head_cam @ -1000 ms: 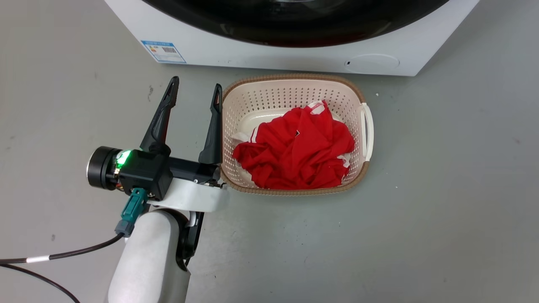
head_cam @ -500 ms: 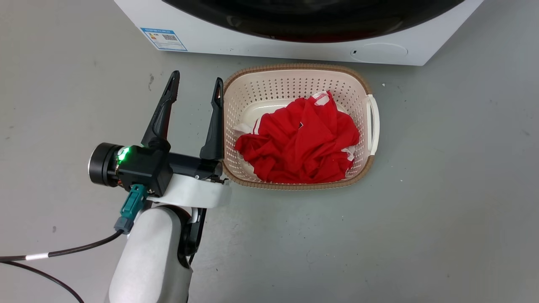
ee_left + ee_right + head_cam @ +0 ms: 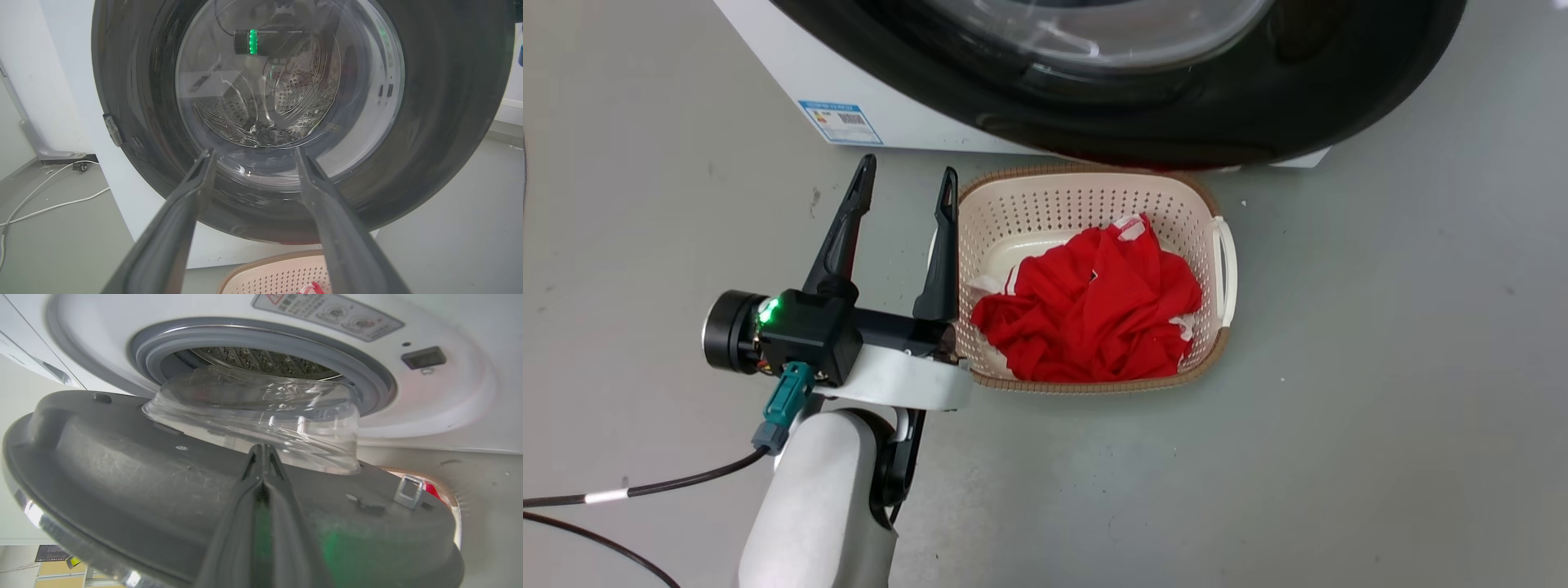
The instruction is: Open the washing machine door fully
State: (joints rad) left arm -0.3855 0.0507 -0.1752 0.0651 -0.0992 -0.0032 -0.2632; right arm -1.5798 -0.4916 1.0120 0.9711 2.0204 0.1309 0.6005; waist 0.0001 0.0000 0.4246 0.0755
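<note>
Washing machine door status: ajar. We see it swung out from the white front of the machine, its lower edge overhanging the far rim of the basket that stands on the floor with a red garment inside. In the right wrist view the gap behind it exposes the grey rubber ring and the steel drum.

Right gripper: fingers closed together on nothing. The tips appear to rest on the door's grey inner face, just beside the base of the glass bowl. We judge this arm to be the pushing tool for the current step.

Left gripper: fingers spread, empty, hovering just beside the basket's left wall and aimed at the door's outer face.

Procedure, as we judge it:

1. Hold the right fingers closed, so that they act as one stiff probe.
2. Push on the grey plastic, not on the glass bowl, where the tips could skid.
3. Follow the door's arc about its hinge; a straight push would let the tips slide across the panel.
4. Stay clear of the metal latch hook.
5. Keep the left gripper out of the door's sweep.
6. Watch the clearance between door edge and basket rim.
7. Stop at the hinge limit.
</note>
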